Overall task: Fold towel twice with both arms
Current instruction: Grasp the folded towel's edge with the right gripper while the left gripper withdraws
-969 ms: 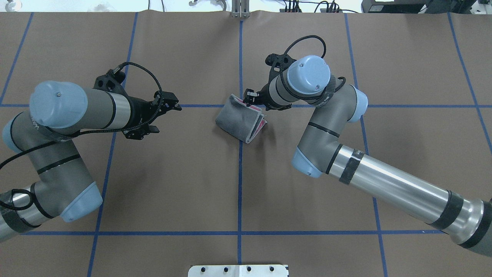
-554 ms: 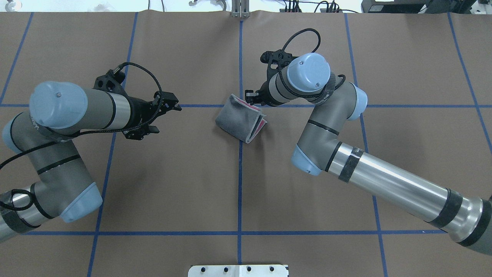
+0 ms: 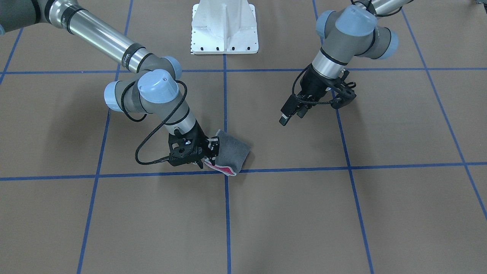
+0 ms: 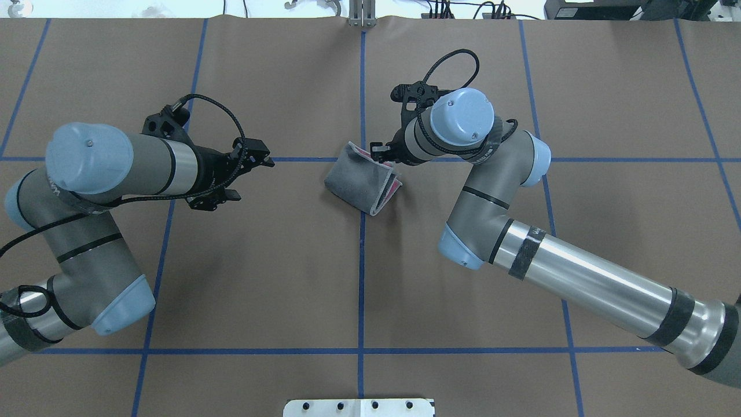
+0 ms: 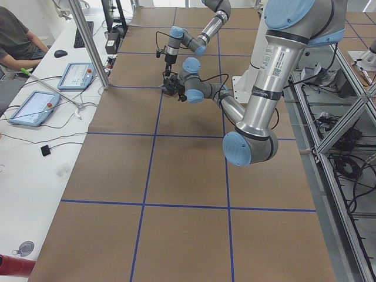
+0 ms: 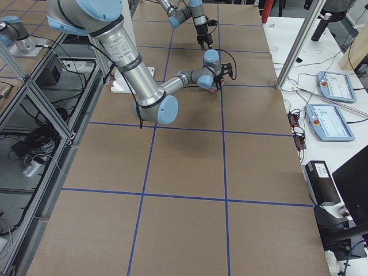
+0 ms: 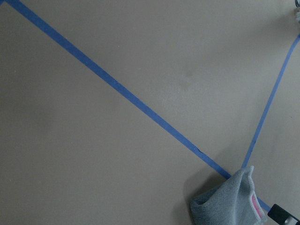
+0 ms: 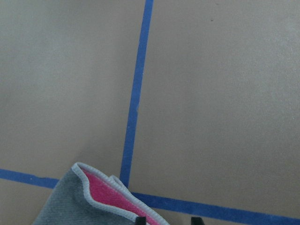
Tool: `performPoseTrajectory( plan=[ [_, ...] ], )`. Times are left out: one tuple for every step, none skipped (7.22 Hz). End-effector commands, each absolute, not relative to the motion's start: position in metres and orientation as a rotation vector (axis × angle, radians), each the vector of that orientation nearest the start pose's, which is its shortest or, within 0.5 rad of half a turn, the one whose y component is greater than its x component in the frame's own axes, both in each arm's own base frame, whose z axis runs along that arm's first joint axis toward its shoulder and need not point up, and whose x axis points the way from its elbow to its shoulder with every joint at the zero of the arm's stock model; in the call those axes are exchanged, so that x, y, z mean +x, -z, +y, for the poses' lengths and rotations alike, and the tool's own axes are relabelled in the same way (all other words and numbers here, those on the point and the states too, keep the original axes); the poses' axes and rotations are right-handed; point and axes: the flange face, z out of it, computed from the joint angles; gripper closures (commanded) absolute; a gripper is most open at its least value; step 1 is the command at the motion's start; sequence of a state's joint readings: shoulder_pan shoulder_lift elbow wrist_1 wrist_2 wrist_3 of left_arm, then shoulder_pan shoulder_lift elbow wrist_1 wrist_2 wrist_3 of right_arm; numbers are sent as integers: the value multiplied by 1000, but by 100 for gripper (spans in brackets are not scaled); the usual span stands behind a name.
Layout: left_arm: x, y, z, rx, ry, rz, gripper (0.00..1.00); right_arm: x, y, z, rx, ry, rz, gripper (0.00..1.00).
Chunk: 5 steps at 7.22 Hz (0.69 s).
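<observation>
The towel [image 4: 359, 182] lies folded near the table's middle, dark grey outside with pink showing at its open edges. It also shows in the front view [image 3: 233, 151], the left wrist view [image 7: 225, 206] and the right wrist view [image 8: 79, 201]. My right gripper [image 4: 379, 152] is low at the towel's far right corner. Its fingertips [image 8: 140, 219] stand apart beside the light border, so it is open [image 3: 213, 150]. My left gripper [image 4: 253, 179] is open and empty, well to the left of the towel and above the table [image 3: 291, 117].
Brown paper with blue tape grid lines [image 4: 361, 278] covers the table. The white bolted pedestal [image 3: 224, 26] stands at the robot's side of the table. Operator pendants and cables lie beyond the far edge [image 5: 35, 106].
My right wrist has turned and shifted slightly while its gripper stays at the towel's corner. The towel and my left arm have not moved.
</observation>
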State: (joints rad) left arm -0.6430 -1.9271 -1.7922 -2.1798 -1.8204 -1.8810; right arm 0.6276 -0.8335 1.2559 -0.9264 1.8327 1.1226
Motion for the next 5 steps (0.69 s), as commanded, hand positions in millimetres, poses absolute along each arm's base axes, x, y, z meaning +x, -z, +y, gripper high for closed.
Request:
performPoseTrajectory(
  plan=[
    [420, -290, -449, -23, 687, 1226, 0, -567, -280, -540, 337, -15, -1025, 56],
    [421, -289, -449, -23, 685, 1227, 0, -568, -280, -539, 336, -14, -1025, 57],
    [421, -288, -449, -23, 684, 1229, 0, -569, -283, -537, 332, -11, -1024, 58],
    [421, -287, -449, -22, 684, 1230, 0, -569, -283, -537, 333, -12, -1023, 68],
    [422, -288, -449, -24, 683, 1229, 0, -569, -282, -537, 334, -11, -1024, 79]
  ],
)
